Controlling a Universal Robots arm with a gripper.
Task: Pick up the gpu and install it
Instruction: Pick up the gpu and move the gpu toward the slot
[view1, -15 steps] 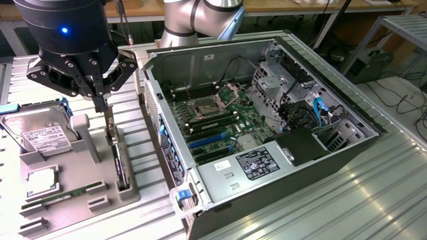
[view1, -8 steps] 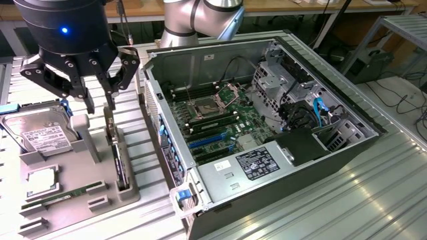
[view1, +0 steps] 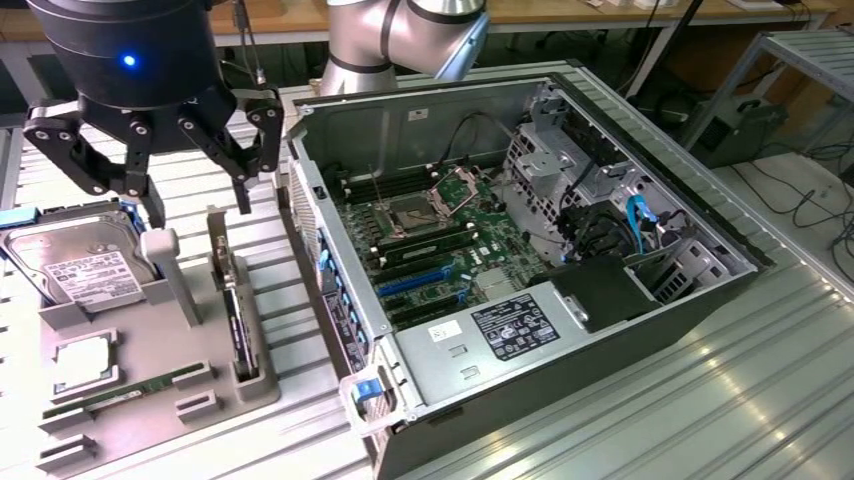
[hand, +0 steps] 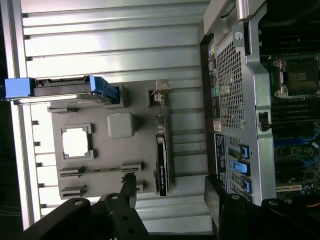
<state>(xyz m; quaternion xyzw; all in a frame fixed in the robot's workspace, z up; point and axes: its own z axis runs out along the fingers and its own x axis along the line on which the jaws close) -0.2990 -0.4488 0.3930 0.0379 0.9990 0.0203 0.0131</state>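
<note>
gripper (view1: 198, 205) fingers spread wide, hovering over the gpu (view1: 235, 300) standing on edge along the tray's (view1: 140, 335) edge nearest the pc case (view1: 601, 385).

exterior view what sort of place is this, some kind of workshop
Probably a robotics lab set up for computer assembly: a robot arm, an open computer case on a ribbed metal table, and a grey fixture holding loose parts.

A tray (view1: 160, 350) lies on the surface (view1: 747, 380) at the exterior view's left, just beside an open computer case (view1: 400, 115) at its right. In the tray, a hard drive (view1: 80, 262) sits at the far end, a processor chip (view1: 83, 358) and RAM stick (view1: 127, 392) nearer, and the gpu (view1: 235, 300) on edge along the case side.
</note>
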